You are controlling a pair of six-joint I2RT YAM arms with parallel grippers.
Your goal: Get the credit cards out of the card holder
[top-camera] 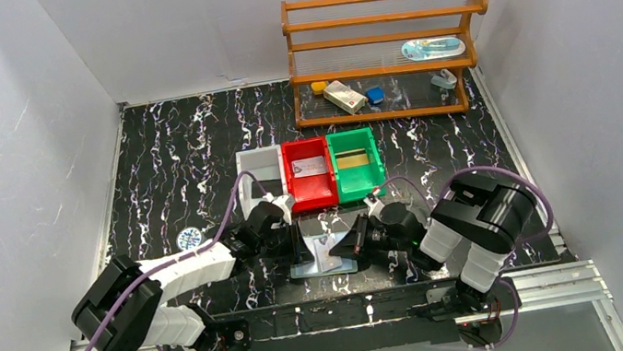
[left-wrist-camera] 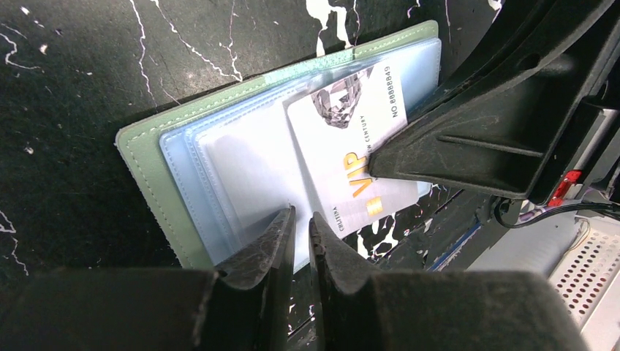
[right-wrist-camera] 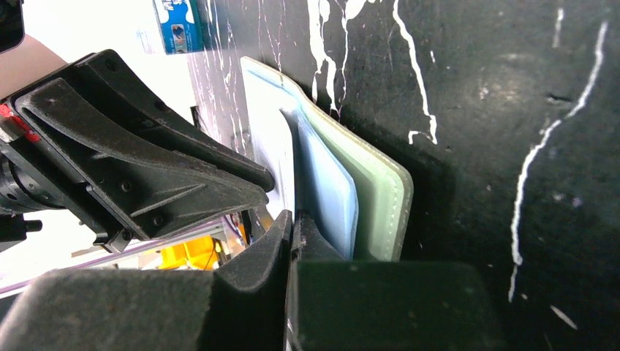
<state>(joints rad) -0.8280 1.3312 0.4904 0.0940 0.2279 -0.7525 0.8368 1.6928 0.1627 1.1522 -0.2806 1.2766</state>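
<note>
Open card holder (left-wrist-camera: 150, 164), pale VIP card (left-wrist-camera: 343, 168) half out, nearly closed jaws over its clear sleeve.

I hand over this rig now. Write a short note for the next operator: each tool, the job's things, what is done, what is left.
Left tool: jaws nearly shut, tips over the clear sleeve of the card holder, which lies open between both tools.
Right tool: shut on the pale VIP card, which sticks partly out of the holder.
Done: a greyish card lies in the red bin, a gold card in the green bin.
Left: pull the VIP card free, then check the holder for more.
</note>
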